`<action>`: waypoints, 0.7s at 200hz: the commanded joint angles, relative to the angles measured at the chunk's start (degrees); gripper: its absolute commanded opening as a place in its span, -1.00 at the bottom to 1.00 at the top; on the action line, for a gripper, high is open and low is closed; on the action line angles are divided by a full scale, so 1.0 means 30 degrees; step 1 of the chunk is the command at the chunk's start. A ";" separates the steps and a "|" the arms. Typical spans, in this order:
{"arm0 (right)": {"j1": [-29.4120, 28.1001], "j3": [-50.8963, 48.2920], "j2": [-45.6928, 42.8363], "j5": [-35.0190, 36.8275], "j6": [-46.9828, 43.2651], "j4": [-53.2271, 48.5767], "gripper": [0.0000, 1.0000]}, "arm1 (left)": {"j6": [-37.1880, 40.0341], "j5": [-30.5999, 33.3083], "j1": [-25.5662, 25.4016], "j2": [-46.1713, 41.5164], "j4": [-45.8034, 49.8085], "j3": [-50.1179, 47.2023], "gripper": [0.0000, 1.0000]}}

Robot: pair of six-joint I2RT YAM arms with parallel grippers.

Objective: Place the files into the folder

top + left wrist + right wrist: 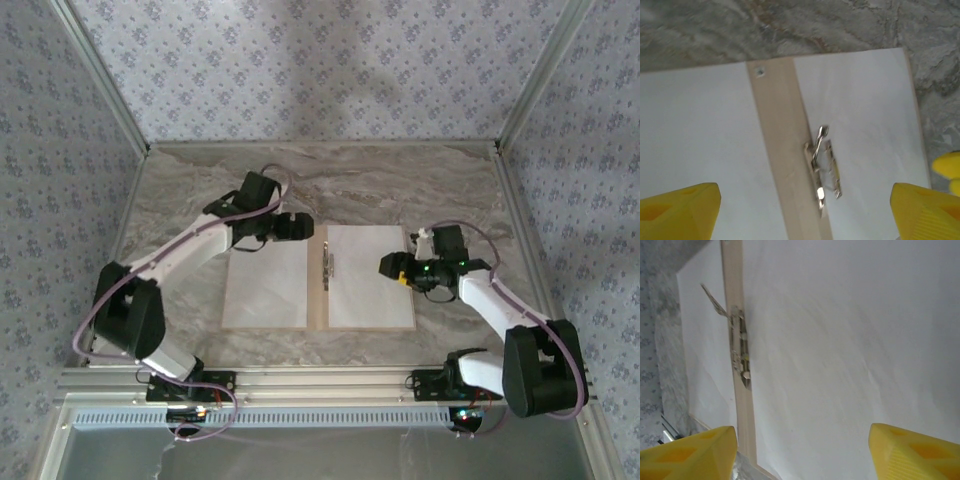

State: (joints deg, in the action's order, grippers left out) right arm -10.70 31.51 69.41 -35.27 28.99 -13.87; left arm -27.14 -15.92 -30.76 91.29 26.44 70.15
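Top view: a flat tan-brown cardboard folder [317, 305] lies open on the grey marble table [400, 185]. Plain white paper sheets [265, 285] cover both leaves, and the crease runs near to far.

Left wrist view: the left gripper [802, 210] is spread wide and empty, hanging over the small grey metal clip [822, 165].

Right wrist view: the right gripper [802, 452] is also wide and empty, above the sheet on the right leaf.

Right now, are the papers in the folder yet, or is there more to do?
Nearly. Done: the left paper and the right paper lie flat on the open folder, one on each side of the metal clip. In hand: nothing; the left gripper and right gripper are open over the papers. Left: probably shutting the folder. I can't tell if the clip pins the papers.
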 commanded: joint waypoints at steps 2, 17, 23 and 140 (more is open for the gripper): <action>-0.0773 -0.0750 0.0761 0.0626 0.1368 0.1618 0.44 | 0.0666 -0.1493 -0.0155 0.1415 -0.0516 0.1359 0.76; -0.1227 -0.0920 0.1296 0.0989 0.1566 0.1862 0.44 | 0.0580 -0.1844 -0.0216 0.2182 -0.0706 0.1792 0.76; -0.1430 -0.0919 0.1474 0.1136 0.1645 0.1897 0.44 | 0.0507 -0.1963 -0.0250 0.2439 -0.0727 0.1934 0.75; -0.2826 -0.1219 0.1411 0.1834 0.2201 0.2209 0.45 | -0.0138 -0.2444 -0.0351 0.3795 -0.1078 0.2013 0.74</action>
State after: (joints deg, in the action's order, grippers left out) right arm -18.70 28.64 74.56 -30.70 34.79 -7.03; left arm -26.83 -21.58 -31.62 101.54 23.77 74.11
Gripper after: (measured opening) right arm 0.722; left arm 0.871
